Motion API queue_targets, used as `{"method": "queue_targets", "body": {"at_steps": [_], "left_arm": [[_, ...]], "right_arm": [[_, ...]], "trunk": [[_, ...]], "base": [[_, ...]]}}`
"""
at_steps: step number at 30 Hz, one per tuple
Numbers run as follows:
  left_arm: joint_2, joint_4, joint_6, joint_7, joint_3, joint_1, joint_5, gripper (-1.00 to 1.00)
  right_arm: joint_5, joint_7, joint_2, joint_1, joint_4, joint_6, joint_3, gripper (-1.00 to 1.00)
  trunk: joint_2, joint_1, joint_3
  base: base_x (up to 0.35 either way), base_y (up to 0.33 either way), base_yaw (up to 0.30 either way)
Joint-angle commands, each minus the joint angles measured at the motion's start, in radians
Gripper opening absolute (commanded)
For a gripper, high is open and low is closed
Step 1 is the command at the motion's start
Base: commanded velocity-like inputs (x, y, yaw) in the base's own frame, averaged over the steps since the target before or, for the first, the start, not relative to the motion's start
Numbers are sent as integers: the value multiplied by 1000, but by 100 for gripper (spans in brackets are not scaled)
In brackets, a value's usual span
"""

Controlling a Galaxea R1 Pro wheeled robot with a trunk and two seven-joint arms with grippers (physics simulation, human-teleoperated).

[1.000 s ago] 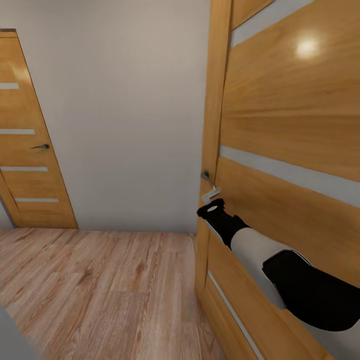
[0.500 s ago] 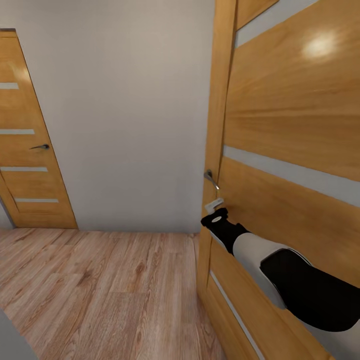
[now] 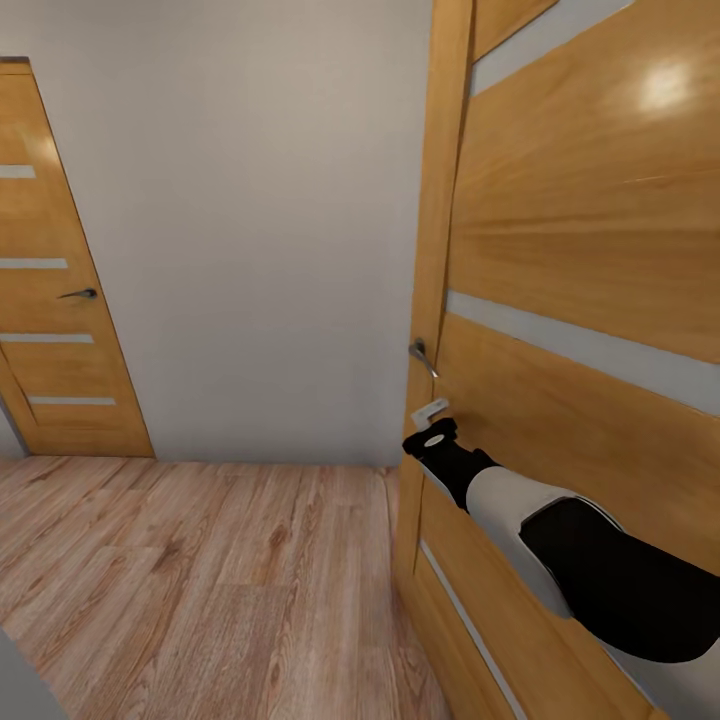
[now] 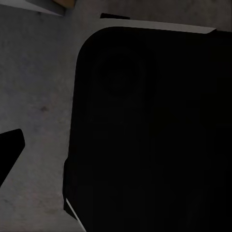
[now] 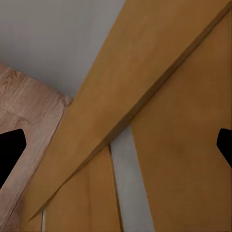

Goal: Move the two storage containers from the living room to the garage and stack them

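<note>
Against the near wooden door (image 3: 580, 260), below its handle (image 3: 422, 356), the right gripper (image 5: 116, 145) reaches with fingers spread wide apart; left gripper (image 4: 9, 150) state cannot be told; wood-plank floor (image 3: 200, 570), far door (image 3: 50, 300) and wall (image 3: 260, 220) beyond.

A light wooden door (image 3: 580, 330) with pale horizontal strips fills the right of the scene, and a metal handle (image 3: 421, 355) juts from it near its left edge. The robot's right arm (image 3: 540, 530), white and black, reaches along the door's face, its black end just below the handle. Farther left, a second wooden door (image 3: 50, 300) stands shut in the grey wall (image 3: 250, 220) above the light wood-plank floor (image 3: 200, 580).
</note>
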Motion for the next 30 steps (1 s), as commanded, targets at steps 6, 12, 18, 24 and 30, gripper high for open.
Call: {"method": "queue_targets", "body": {"at_steps": [6,12,18,24,30], "left_arm": [[-2,-1,-2,0,3,0,7,100],[-1,-1,-2,0,3,0,7,100],[0,-1,-2,0,3,0,7,100],[0,-1,-2,0,3,0,8,100],[0,-1,-2,0,3,0,8,100]], "right_arm": [[9,-7,0,0,3,9,-4,100],[12,-6,0,0,4,8,-2,100],[13,-5,0,0,4,9,-2,100],[13,-5,0,0,4,12,-2,100],[12,-5,0,0,4,17,-2,100]], "trunk": [[0,0,-1],[0,0,-1],[0,0,-1],[0,0,-1],[0,0,-1]], "base": [[0,-6,0],[0,-135,0],[0,-42,0],[0,-6,0],[31,0,0]]}}
